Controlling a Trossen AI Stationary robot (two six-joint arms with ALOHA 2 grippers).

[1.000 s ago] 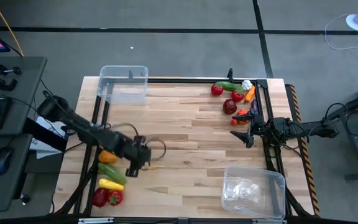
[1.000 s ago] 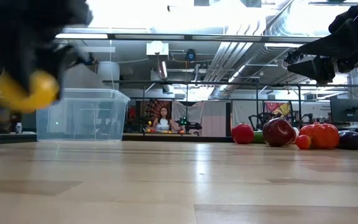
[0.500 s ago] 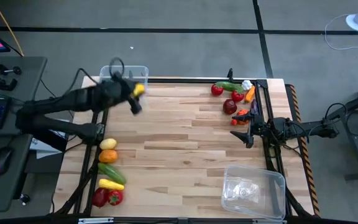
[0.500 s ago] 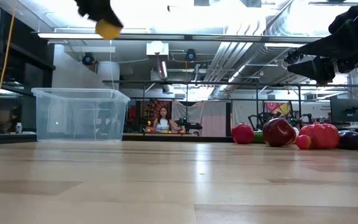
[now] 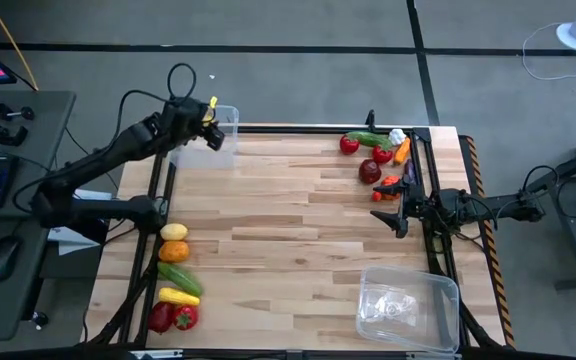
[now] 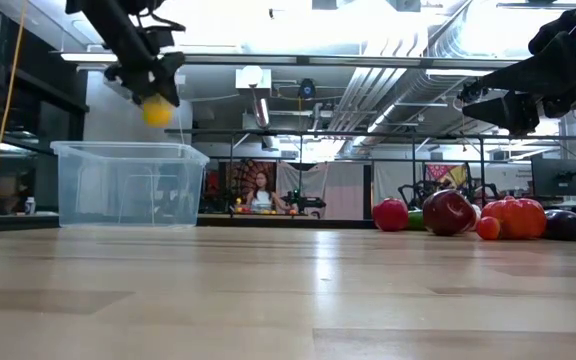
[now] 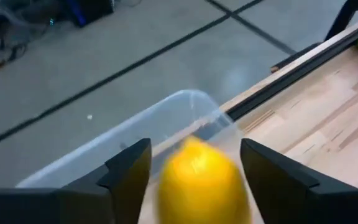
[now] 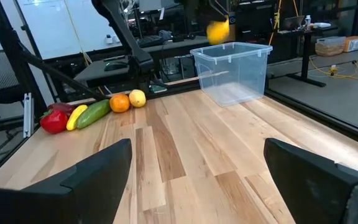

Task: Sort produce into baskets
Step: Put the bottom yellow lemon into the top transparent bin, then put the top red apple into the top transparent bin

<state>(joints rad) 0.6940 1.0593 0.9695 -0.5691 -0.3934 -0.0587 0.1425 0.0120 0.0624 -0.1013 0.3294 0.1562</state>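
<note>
My left gripper (image 5: 208,128) (image 6: 146,78) is open above the clear tub (image 5: 200,140) (image 6: 128,185) at the table's far left corner. A yellow lemon (image 6: 156,110) (image 7: 201,180) shows blurred just below and between its spread fingers, over the tub's opening; it also shows in the right wrist view (image 8: 218,30). My right gripper (image 5: 393,215) (image 8: 194,155) is open and empty, raised at the table's right side. More produce lies in a row at the near left (image 5: 174,275) and in a cluster at the far right (image 5: 373,155).
A second clear tub (image 5: 408,305) stands at the near right corner. The near-left row holds a potato, an orange (image 5: 173,250), a cucumber, a yellow piece and red pieces. A black frame runs along the table's left, far and right edges. The middle is bare wood.
My left gripper has risen from beside the near-left produce row and swung toward the far left corner with the lemon, ending over the clear tub. There it has turned, and the lemon now shows below its fingers, lower than half a second ago.
</note>
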